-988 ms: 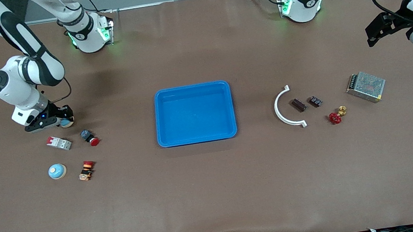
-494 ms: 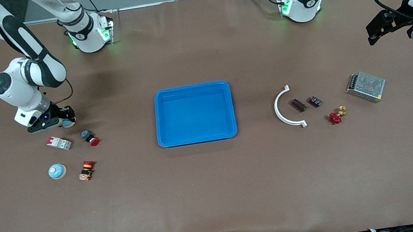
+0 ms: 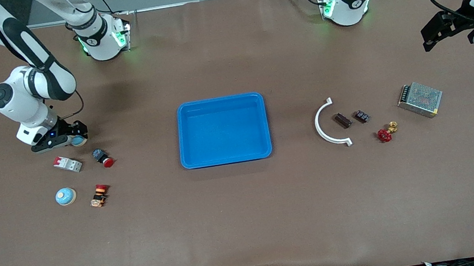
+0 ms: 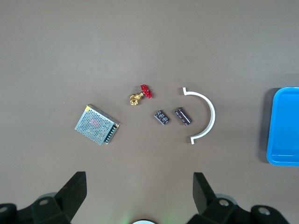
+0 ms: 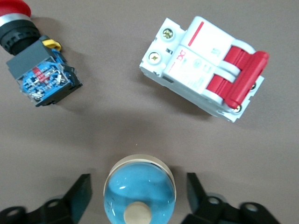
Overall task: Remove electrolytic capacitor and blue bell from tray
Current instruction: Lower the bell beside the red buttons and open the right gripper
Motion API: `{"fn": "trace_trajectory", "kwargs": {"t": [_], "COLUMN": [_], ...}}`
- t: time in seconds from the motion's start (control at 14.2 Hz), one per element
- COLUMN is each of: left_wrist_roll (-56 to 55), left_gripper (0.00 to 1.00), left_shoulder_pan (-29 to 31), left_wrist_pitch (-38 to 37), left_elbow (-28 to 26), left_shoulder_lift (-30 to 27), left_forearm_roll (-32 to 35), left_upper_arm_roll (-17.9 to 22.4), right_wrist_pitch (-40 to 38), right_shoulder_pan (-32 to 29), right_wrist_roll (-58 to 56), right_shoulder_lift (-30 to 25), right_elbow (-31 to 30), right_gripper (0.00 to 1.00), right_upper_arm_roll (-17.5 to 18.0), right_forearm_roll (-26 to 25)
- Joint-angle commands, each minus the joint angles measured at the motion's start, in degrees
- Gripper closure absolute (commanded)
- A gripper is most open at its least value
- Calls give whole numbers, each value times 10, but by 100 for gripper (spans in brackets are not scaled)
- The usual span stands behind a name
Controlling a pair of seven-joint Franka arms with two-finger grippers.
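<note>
A blue dome bell point(image 5: 139, 192) stands on the table between the fingers of my right gripper point(image 5: 139, 186), which is open with a gap on each side. In the front view this bell point(image 3: 79, 140) shows at the tip of the right gripper point(image 3: 74, 137), toward the right arm's end. A second blue bell point(image 3: 65, 196) stands nearer the front camera. The capacitor point(image 3: 342, 120), a dark brown cylinder, lies beside a white curved part point(image 3: 323, 128); it also shows in the left wrist view point(image 4: 183, 116). My left gripper point(image 3: 429, 36) is open and empty point(image 4: 140, 184), high over the left arm's end.
A blue tray point(image 3: 226, 158) sits mid-table. A white-and-red breaker point(image 3: 67, 164), a red push button point(image 3: 103, 158) and an orange switch point(image 3: 99, 195) lie by the bells. A dark small part point(image 3: 362, 116), a red valve point(image 3: 385, 133) and a metal mesh box point(image 3: 420, 99) lie near the capacitor.
The right arm has shifted slightly, its gripper still low around the bell. The left gripper has stayed in place. Nothing on the table has moved.
</note>
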Motion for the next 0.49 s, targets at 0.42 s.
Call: {"fn": "trace_trajectory", "kwargs": {"t": [0.42], "left_wrist_roll": [13], "left_gripper": [0], "left_shoulder_pan": [3], "left_wrist_pitch": [-1], "left_elbow": [-9], "left_shoulder_lift": [-14], "left_forearm_roll": [-22], "left_upper_arm_roll": [1], "right_wrist_pitch": [-135], "right_shoulder_pan": [-6], "right_wrist_roll": [8], "right_shoulder_lift": [-48], "right_elbow": [49], "right_gripper": [0], "right_upper_arm_roll": [11], "right_forearm_roll": [-2]}}
